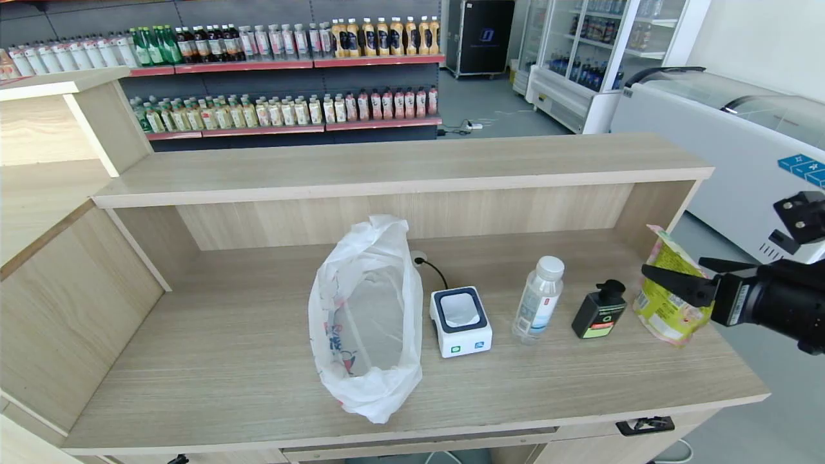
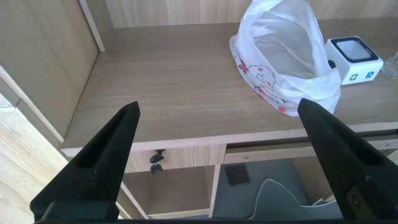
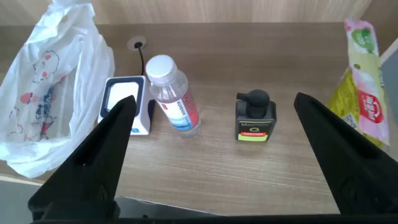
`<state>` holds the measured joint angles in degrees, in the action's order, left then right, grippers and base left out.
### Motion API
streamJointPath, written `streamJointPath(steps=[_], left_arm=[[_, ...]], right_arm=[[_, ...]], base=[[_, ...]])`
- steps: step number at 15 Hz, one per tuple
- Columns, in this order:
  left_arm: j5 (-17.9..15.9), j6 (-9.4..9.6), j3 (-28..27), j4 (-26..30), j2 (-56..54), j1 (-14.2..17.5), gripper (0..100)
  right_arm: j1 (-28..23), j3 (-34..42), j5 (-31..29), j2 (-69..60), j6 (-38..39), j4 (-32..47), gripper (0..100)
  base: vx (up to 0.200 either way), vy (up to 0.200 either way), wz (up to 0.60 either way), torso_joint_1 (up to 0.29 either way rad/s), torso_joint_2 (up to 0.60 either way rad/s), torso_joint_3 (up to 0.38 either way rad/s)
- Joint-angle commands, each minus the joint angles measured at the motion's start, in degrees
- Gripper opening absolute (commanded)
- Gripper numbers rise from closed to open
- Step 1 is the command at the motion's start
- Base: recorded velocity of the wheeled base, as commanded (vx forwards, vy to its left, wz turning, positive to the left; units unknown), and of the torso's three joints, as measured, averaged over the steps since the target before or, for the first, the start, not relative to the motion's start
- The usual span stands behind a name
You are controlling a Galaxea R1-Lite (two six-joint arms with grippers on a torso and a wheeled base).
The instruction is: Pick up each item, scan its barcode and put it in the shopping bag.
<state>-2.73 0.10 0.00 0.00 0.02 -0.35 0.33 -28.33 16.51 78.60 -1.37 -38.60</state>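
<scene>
Nearest, the left hand (image 2: pixel 219 107) hangs over the front left edge of the wooden tabletop (image 1: pixel 225 361), its two dark fingers spread wide and grasping nothing. Just beyond it a white plastic shopping bag (image 1: pixel 367 322) lies on the tabletop with its mouth gaping upward; red and blue print shows on its side, and its bottom reaches close to the front edge. Right beside the bag, on its right, sits a small white scanner (image 1: pixel 459 320) with a dark-framed window on top, and a black cable (image 1: pixel 435 270) runs from it to a hole at the back of the tabletop. To the scanner's right, a clear water bottle (image 1: pixel 538 299) with a white cap stands upright, then a black pump bottle (image 1: pixel 599 310) with a green and red label, each a little apart from its neighbour. At the right end a yellow-green snack pouch (image 1: pixel 670 290) stands upright near the side wall. The right hand (image 1: pixel 673 265) hovers at that end, level with the pouch, released, with its fingers wide apart; the wrist view shows the pouch outside its fingers, not between them. Behind the raised back ledge, shelves (image 1: pixel 290 64) carry rows of drink bottles, and a white freezer (image 1: pixel 709 122) stands farther right.
</scene>
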Motion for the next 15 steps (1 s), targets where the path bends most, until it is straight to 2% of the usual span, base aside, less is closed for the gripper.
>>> streamJointPath(steps=[1,6,10,15], left_arm=[[0.01,-0.01,0.0,0.0,0.06,0.0,100],[0.01,-0.01,0.0,0.0,0.06,0.0,100],[0.01,-0.01,0.0,0.0,0.06,0.0,100],[0.01,-0.01,0.0,0.0,0.06,0.0,100]], right_arm=[[1.96,-1.82,-0.16,7.97,-1.18,-0.34,100],[2.57,-2.34,0.19,15.44,-10.76,-4.38,100],[3.36,-0.5,0.9,22.65,-12.7,-14.05,100],[3.36,-0.23,7.31,29.94,-13.75,-22.66,100]], base=[[0.0,0.0,0.0,0.0,0.0,0.0],[0.0,0.0,0.0,0.0,0.0,0.0],[0.0,0.0,0.0,0.0,0.0,0.0],[0.0,0.0,0.0,0.0,0.0,0.0]])
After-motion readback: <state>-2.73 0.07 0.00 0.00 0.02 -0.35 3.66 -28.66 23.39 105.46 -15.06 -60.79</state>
